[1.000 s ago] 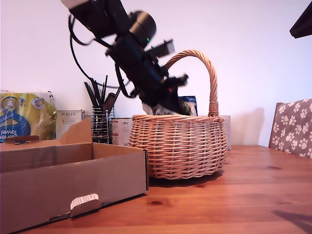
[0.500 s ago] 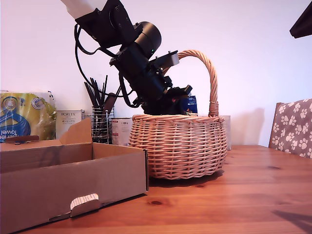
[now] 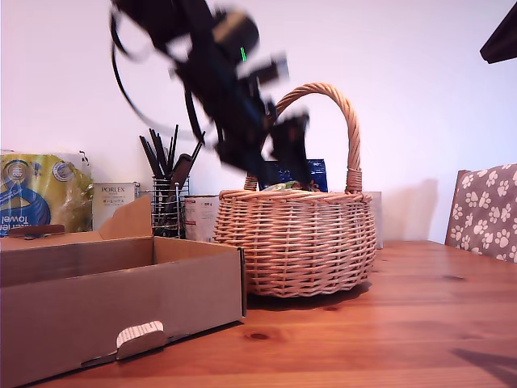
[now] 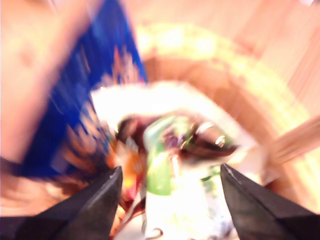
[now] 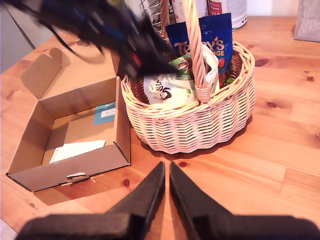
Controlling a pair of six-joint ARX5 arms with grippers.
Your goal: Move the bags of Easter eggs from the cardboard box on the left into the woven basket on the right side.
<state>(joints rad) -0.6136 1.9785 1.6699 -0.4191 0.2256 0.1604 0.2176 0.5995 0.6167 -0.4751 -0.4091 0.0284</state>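
Note:
The woven basket (image 3: 295, 238) stands mid-table, and the second wrist view looks down into it (image 5: 190, 130). In it lie a blue and orange bag (image 5: 210, 37) and a white printed bag (image 5: 167, 90). My first gripper (image 3: 283, 149) hovers just above the braided rim, blurred by motion. Its wrist view shows it open (image 4: 170, 200), with the blue bag (image 4: 85, 100) and a white and green bag (image 4: 190, 150) below it. The cardboard box (image 3: 97, 307) is at the exterior view's left; inside it (image 5: 30, 135) only a white slip and a blue label show. My second gripper (image 5: 166, 185) is shut, high above the table.
Behind the box stand a yellow towel pack (image 3: 40, 194), a Porlex carton (image 3: 113, 202) and a black wire utensil holder (image 3: 166, 206). A paw-print chair back (image 3: 489, 210) is at the exterior view's right. The basket's tall handle (image 3: 351, 121) arches beside my first gripper.
My first gripper went down into the basket with a pale packet, then rose above the rim without it, jaws open. The second gripper's earlier state is not shown.

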